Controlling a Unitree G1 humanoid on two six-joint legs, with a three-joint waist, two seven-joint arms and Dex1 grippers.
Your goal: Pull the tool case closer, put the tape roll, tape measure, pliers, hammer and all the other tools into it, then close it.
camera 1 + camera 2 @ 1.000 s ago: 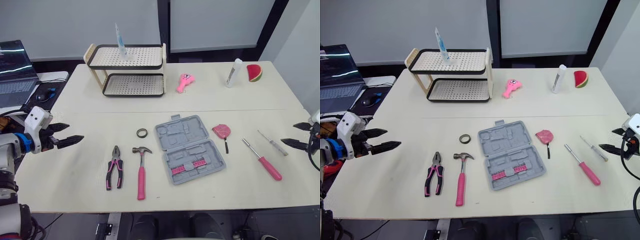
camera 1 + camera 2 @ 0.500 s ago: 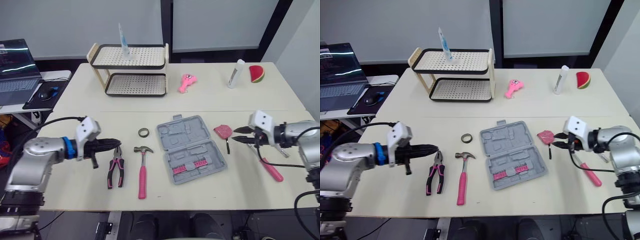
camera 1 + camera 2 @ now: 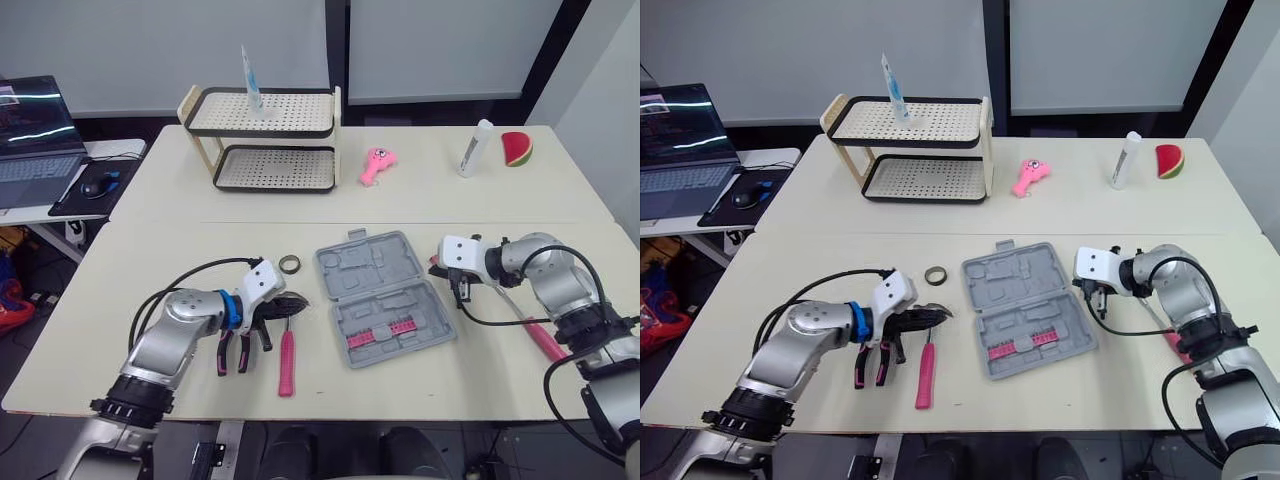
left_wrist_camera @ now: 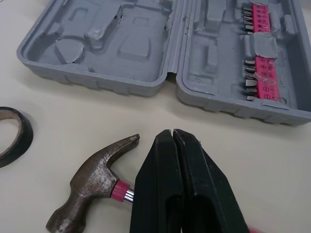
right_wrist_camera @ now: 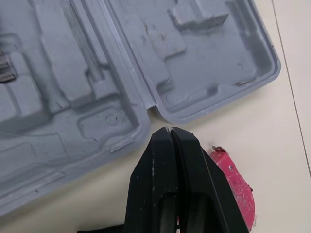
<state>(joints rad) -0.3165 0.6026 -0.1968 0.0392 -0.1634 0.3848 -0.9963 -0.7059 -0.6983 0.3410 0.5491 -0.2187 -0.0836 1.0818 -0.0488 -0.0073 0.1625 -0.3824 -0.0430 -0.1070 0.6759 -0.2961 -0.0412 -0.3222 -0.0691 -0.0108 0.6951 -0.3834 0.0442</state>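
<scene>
Left wrist view: the left gripper (image 4: 172, 133), jaws pressed together and empty, hangs over the hammer (image 4: 92, 182) neck. The open tool case (image 4: 121, 82) lies between both arms. The right gripper (image 5: 169, 131), likewise closed and empty, sits farther back, above the tape measure (image 5: 235, 187).

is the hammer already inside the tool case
No, the hammer lies on the table to the left of the open tool case, outside it.
</scene>
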